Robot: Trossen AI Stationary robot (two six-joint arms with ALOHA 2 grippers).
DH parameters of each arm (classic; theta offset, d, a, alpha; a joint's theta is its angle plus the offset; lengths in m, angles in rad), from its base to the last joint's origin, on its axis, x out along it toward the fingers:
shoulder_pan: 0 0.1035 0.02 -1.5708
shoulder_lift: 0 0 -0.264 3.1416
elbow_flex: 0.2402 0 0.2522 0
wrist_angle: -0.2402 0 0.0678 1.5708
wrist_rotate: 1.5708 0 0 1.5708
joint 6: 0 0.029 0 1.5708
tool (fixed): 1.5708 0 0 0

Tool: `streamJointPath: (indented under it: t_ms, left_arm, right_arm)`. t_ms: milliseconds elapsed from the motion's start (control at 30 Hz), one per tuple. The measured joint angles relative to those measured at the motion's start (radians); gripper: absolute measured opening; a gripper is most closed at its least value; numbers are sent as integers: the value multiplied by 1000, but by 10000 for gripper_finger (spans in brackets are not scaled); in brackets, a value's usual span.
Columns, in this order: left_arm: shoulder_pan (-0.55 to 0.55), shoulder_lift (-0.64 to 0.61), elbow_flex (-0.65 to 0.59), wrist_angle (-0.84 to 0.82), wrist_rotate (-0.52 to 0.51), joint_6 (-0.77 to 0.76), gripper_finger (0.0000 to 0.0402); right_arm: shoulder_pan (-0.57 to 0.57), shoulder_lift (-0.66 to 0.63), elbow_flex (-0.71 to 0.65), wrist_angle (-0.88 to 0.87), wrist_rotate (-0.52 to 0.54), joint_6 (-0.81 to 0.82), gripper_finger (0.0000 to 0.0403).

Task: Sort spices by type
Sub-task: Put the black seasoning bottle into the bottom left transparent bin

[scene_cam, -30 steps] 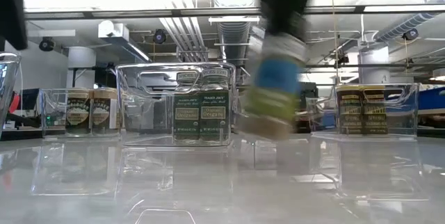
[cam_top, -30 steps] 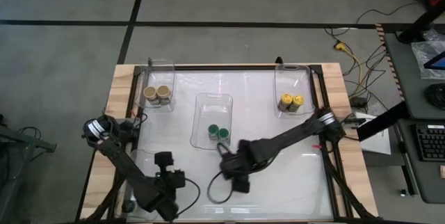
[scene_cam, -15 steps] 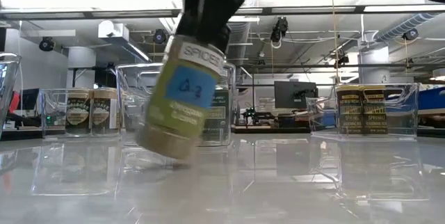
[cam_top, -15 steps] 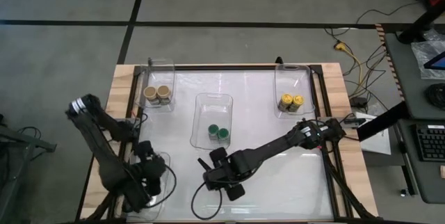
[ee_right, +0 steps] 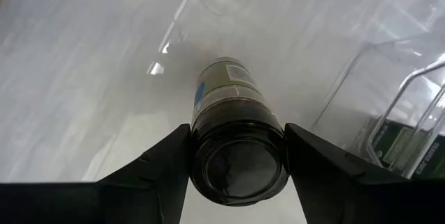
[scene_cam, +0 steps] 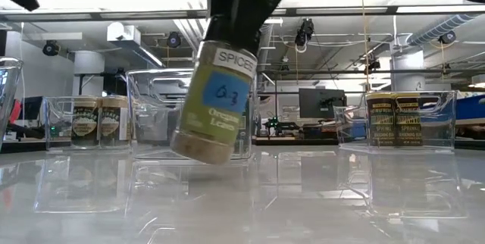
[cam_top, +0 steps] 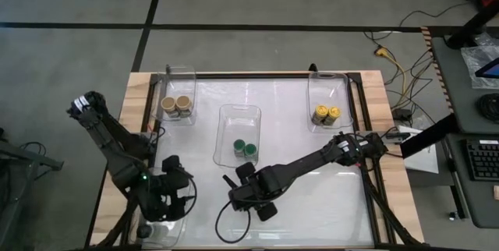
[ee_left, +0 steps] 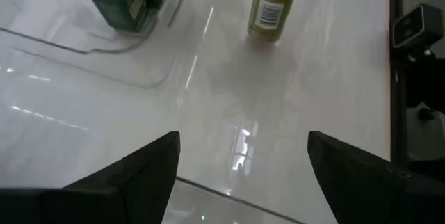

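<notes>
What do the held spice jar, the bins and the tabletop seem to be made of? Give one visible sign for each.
Held jar: clear glass or plastic, since the contents show through; dark lid, likely plastic. Middle bin: clear, glossy, probably plastic; the jars inside show through it. Tabletop: glossy white surface that mirrors the bins; material unclear.

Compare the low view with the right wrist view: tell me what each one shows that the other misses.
Only the low view shows the held spice jar's front label with a blue sticker, its tilt just above the table, and the tan-lidded pair and yellow-lidded pair in their far bins. Only the right wrist view shows the black lid clamped between the right claw's fingers. Both share the jar and the centre bin with green jars.
</notes>
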Motion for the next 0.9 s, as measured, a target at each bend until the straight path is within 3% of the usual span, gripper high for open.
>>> streamJointPath:
  t_ms: [333,900]
  left_arm:
    - [40,6,43,4,-67,147,300]
    - [40,1,54,21,-123,138,300]
  right_arm:
    - [-5,0,-24,-1,-1,-37,206]
    - [-5,0,-29,67,0,-17,239]
